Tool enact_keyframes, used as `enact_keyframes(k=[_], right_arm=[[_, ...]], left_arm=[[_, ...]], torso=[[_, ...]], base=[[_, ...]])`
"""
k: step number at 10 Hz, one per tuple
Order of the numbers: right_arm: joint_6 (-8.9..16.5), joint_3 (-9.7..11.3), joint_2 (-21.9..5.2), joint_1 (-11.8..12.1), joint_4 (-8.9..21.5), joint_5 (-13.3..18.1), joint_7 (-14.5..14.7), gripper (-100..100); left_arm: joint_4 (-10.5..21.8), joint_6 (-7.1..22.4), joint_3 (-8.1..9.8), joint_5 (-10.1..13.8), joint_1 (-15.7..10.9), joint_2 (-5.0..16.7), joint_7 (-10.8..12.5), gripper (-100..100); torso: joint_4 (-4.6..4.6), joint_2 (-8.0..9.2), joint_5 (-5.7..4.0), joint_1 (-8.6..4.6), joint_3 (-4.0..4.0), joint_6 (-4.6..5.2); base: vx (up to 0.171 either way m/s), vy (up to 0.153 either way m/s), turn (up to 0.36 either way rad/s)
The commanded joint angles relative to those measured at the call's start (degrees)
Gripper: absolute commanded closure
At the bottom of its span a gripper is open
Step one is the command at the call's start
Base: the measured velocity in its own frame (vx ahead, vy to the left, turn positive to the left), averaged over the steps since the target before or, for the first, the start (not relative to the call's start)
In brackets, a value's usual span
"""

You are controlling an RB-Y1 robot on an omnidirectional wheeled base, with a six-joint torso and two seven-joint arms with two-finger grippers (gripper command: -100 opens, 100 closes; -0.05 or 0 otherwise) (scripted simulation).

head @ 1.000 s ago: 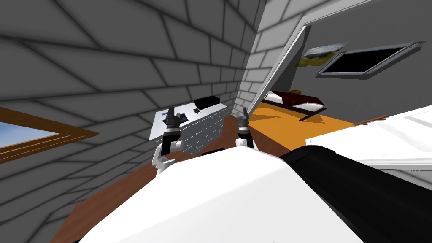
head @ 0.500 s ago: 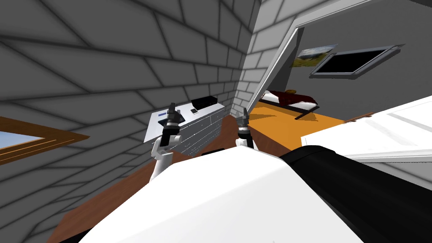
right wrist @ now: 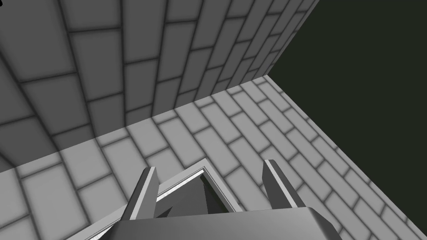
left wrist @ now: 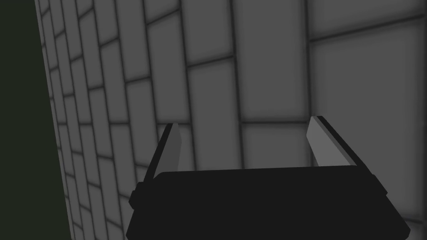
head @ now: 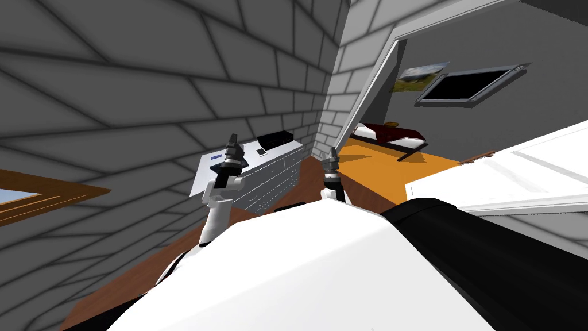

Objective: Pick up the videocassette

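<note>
Left gripper (left wrist: 248, 143): fingers wide apart, nothing held, positioned above the near end of a white dresser (head: 273, 171) that stands against the brick wall (head: 143, 86). A flat dark videocassette (head: 245, 163) lies on the dresser top, partly hidden behind that gripper. Right gripper (right wrist: 210, 187): fingers likewise apart, empty, off the dresser's right side.

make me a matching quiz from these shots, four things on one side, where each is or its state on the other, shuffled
Things:
1 left gripper
2 right gripper
3 black box
4 bed

Places or states:
a on the orange floor past the doorframe
b open, aimed at the doorframe's top corner
c far end of the white dresser top
d open, facing the grey brick wall

Pairs: 1-d, 2-b, 3-c, 4-a
</note>
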Motion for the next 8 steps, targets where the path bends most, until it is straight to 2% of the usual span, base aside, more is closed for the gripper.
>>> enact_keyframes(k=[1,2,3,4,5,6,7,8], right_arm=[[0.0,0.0,0.0,0.0,0.0,0.0,0.0,0],[0.0,0.0,0.0,0.0,0.0,0.0,0.0,0],[0.0,0.0,0.0,0.0,0.0,0.0,0.0,0],[0.0,0.0,0.0,0.0,0.0,0.0,0.0,0],[0.0,0.0,0.0,0.0,0.0,0.0,0.0,0],[0.0,0.0,0.0,0.0,0.0,0.0,0.0,0],[0.0,0.0,0.0,0.0,0.0,0.0,0.0,0],[0.0,0.0,0.0,0.0,0.0,0.0,0.0,0]], left_arm=[[1.6,2.4,0.20,0.5,-2.9,0.7,-0.1,-100],[1.6,2.4,0.20,0.5,-3.4,0.7,-0.1,-100],[4.4,4.8,0.66,1.5,-5.5,2.4,-0.3,-100],[4.6,6.0,0.66,1.5,-7.6,2.4,-0.3,-100],[7.6,7.5,1.09,2.6,-9.4,4.1,-0.6,-100],[7.8,9.4,1.09,2.6,-10.7,4.1,-0.6,-100],[7.8,9.8,1.09,2.6,-11.7,4.1,-0.6,-100],[10.5,12.3,1.50,3.6,-14.1,5.8,-0.9,-100]], torso=[[0.00,0.00,0.00,0.00,0.00,0.00],[0.00,0.00,0.00,0.00,0.00,-0.01],[0.00,0.00,0.01,0.07,0.00,-0.02],[0.00,-0.02,0.01,0.05,-0.01,0.00],[0.00,-0.02,0.00,0.03,-0.01,-0.01],[0.00,-0.03,0.00,0.00,-0.01,-0.01],[-0.01,-0.03,0.00,0.01,-0.01,-0.02],[0.00,0.00,0.01,0.05,0.00,-0.02]], base=[[0.000,-0.038,-0.034],[0.002,-0.016,0.007],[0.005,-0.029,-0.057],[0.004,-0.030,-0.042],[0.009,-0.041,-0.067],[0.007,-0.037,-0.016],[0.002,-0.020,0.009],[0.007,-0.040,-0.051]])
